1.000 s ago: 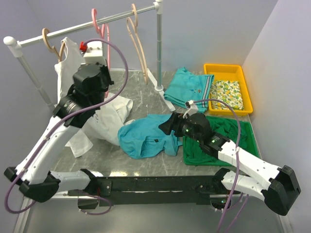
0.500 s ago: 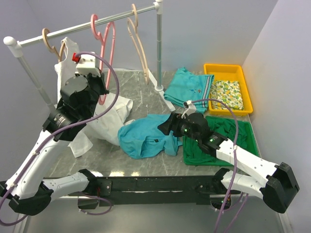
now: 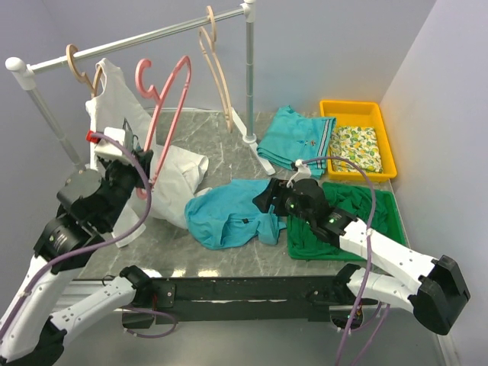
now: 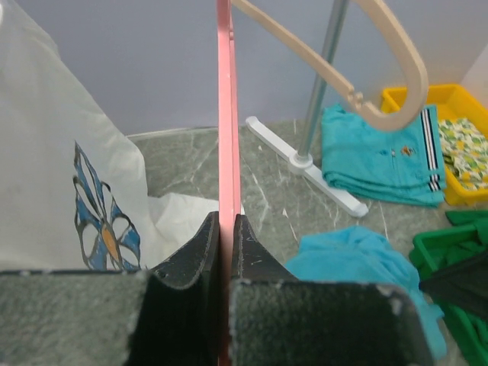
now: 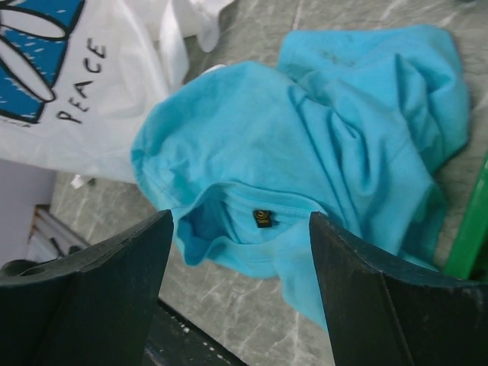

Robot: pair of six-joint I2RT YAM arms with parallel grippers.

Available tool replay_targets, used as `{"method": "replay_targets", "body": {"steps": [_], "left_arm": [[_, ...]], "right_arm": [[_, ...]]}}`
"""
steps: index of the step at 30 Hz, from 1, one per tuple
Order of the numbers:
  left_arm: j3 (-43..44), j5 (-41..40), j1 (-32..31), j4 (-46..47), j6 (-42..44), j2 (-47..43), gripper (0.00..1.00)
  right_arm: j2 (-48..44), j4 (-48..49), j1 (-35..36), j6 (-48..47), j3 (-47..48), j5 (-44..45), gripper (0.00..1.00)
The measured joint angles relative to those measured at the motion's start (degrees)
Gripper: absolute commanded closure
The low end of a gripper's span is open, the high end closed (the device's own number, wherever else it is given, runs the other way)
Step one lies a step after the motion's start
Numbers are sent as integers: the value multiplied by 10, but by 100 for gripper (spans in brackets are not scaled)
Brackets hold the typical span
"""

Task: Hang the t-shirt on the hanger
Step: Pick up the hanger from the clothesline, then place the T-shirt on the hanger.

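Left fingers (image 4: 183, 259) are pressed together on the hanger (image 3: 166, 103), clamping one thin straight bar of it. The bar runs up through the middle of the left wrist view. The hanger is a thin pink plastic open triangle with a rounded hook. In the top view it is tilted in the air over the left side of the desk (image 3: 206, 133), with its hook below the rail (image 3: 152, 36) and not hooked on it.

The t-shirt (image 3: 229, 215) is plain turquoise-blue with no print. It lies crumpled in a loose heap at the desk's centre front, between the white top (image 3: 181, 169) and the green tray (image 3: 390, 217). In the right wrist view its collar faces up, with a small dark label (image 5: 263, 219) inside the neck and soft folds bunched toward the right. Its left edge touches or overlaps the white top, which has a blue flower print and the word "PEACE".

Right fingers (image 5: 114, 274) are spread wide apart over the collar area and hold nothing. Whether they touch the cloth, I cannot tell.

Two beige hangers (image 3: 215, 65) hang on the rail. A folded teal garment (image 3: 293, 141) lies behind the t-shirt, next to the yellow tray (image 3: 387, 133).
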Motion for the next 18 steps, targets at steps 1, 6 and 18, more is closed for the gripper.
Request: {"method": "replay_targets", "body": {"steps": [1, 6, 18], "left_arm": [[-10, 5, 0, -4, 0, -13, 99], [-68, 34, 0, -23, -1, -59, 99], [-114, 82, 0, -40, -15, -80, 99]], "right_arm": [[-1, -6, 4, -1, 0, 11, 21], [-6, -48, 40, -6, 0, 71, 21], [168, -122, 87, -5, 65, 135, 29]]}}
